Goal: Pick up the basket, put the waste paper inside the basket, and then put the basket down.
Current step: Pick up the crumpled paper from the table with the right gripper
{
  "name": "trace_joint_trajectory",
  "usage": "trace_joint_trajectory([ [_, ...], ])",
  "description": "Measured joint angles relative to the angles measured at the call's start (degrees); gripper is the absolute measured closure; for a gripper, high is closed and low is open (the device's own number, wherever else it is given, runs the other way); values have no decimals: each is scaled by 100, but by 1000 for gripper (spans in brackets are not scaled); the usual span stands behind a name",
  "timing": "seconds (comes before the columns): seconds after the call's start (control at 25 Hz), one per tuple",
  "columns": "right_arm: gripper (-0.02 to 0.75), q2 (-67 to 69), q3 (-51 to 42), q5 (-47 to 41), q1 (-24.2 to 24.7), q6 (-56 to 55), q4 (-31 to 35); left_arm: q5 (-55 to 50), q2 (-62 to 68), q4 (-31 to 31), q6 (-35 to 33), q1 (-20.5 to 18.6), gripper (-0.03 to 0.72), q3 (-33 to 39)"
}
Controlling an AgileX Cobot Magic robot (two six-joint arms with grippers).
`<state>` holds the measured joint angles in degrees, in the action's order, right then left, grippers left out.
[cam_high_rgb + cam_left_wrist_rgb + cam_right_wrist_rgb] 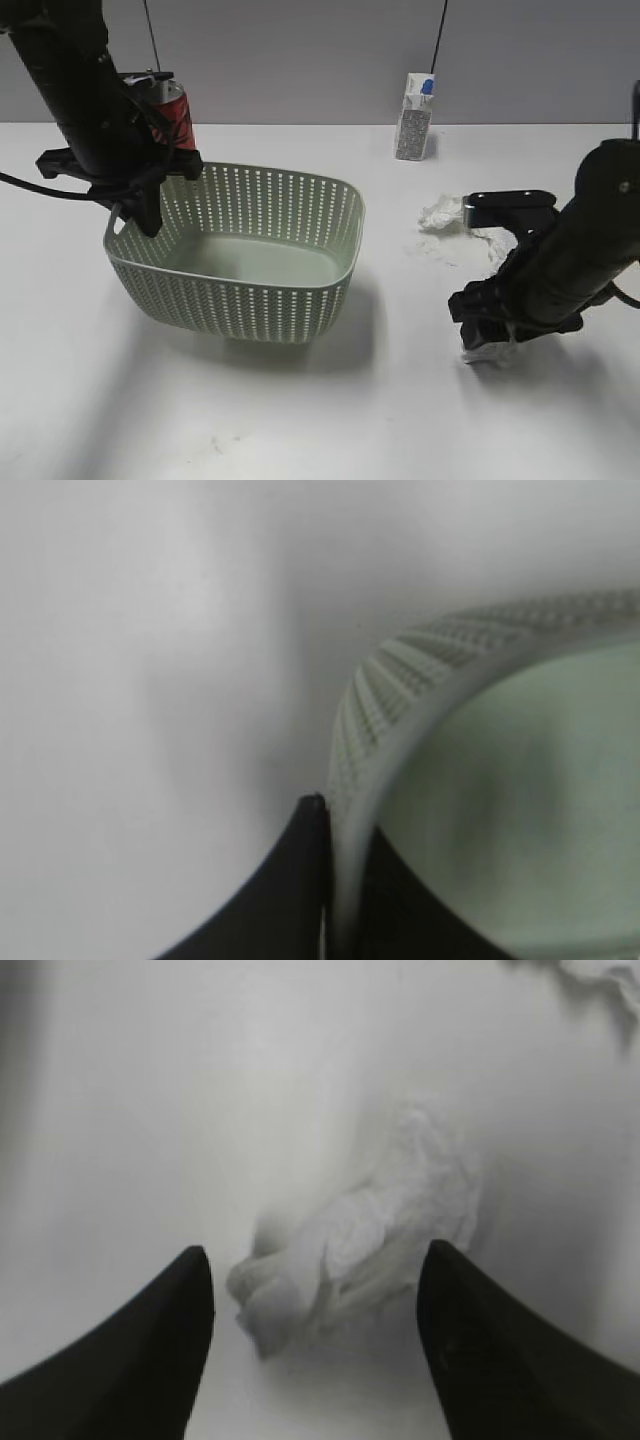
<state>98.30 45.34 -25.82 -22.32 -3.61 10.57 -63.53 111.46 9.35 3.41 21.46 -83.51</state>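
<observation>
The pale green basket (250, 255) hangs tilted, its left end raised off the white table. My left gripper (148, 215) is shut on the basket's left rim; the left wrist view shows the rim (370, 730) pinched between my jaws (345, 825). My right gripper (487, 335) is open and low over the table at the right. A crumpled white waste paper wad (360, 1245) lies between its two fingers, and a bit of it shows under the gripper (490, 352). More waste paper (445, 215) lies behind the right arm.
A red can (175, 112) stands behind the left arm at the back left. A small white-grey carton (414, 117) stands upright at the back, near the wall.
</observation>
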Motion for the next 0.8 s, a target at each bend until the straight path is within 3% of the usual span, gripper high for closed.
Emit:
trace_joint_trajectory([
  [0.12,286,591,160,107,-24,-209,-152,-5,0,0,0,0,689,0],
  [0.2,349,721,236,145,-24,-242,-202,-5,0,0,0,0,689,0],
  [0.36,620,708,250,183,-28,-260,-242,-13,0,0,0,0,689,0],
  [0.44,710,525,244,172,-35,-189,-154,-13,0,0,0,0,689,0],
  [0.64,736,-241,743,-61,-152,1145,1143,-13,0,31,0,0,689,0],
  [0.8,737,-449,1768,-216,-739,2107,1897,-13,0,36,0,0,689,0],
])
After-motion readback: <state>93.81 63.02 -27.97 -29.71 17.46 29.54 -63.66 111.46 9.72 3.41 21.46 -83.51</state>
